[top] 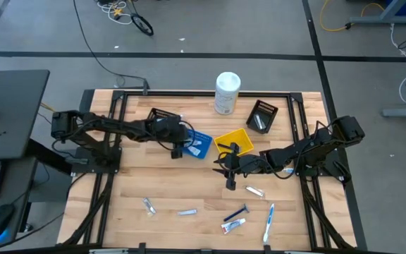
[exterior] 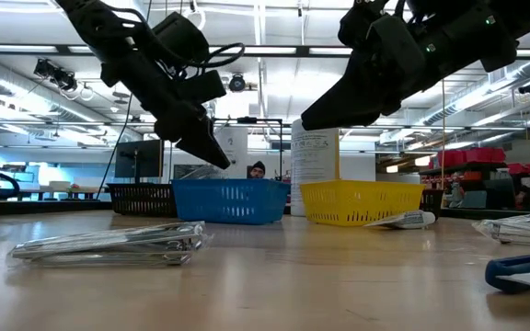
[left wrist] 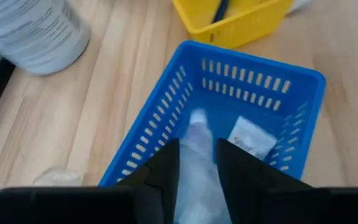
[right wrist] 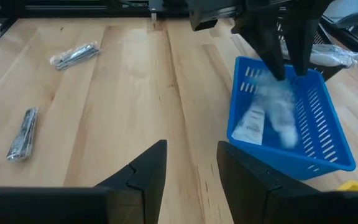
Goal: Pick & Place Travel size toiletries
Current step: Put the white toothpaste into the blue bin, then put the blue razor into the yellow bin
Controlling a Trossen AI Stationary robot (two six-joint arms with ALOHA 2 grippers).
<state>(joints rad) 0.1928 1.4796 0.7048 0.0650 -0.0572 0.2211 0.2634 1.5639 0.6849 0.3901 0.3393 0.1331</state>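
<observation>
- The wooden table [top: 189, 180] carries everything, with both dark arms reaching in from its sides.
- The left gripper [top: 177, 149] hangs over the blue bin [top: 200, 144]. Its fingers [left wrist: 166, 171] stand a little apart, with a clear-wrapped packet [left wrist: 194, 155] between them over the bin's inside; whether they pinch it I cannot tell.
- The right gripper [top: 229, 180] hovers above bare wood just in front of the yellow bin [top: 235, 140], jaws parted and holding nothing.
- The white canister [top: 226, 92] stands upright at the back of the table. Its label carries lines of small print, too fine to read in the low and left wrist views.
- A black bin [top: 261, 116] sits right of the canister, another black bin [top: 162, 115] behind the left arm.
- Both wrist views show a white sachet [right wrist: 252, 124] lying in the blue bin beside the blurred packet; its red marking is unreadable.
- The left wrist view shows a blue handle [left wrist: 219, 9] inside the yellow bin.
- Loose toiletries lie along the front: a blue razor [top: 235, 212], a toothbrush [top: 268, 220], a small tube [top: 232, 225], and two wrapped items [top: 149, 205], [top: 187, 211].
</observation>
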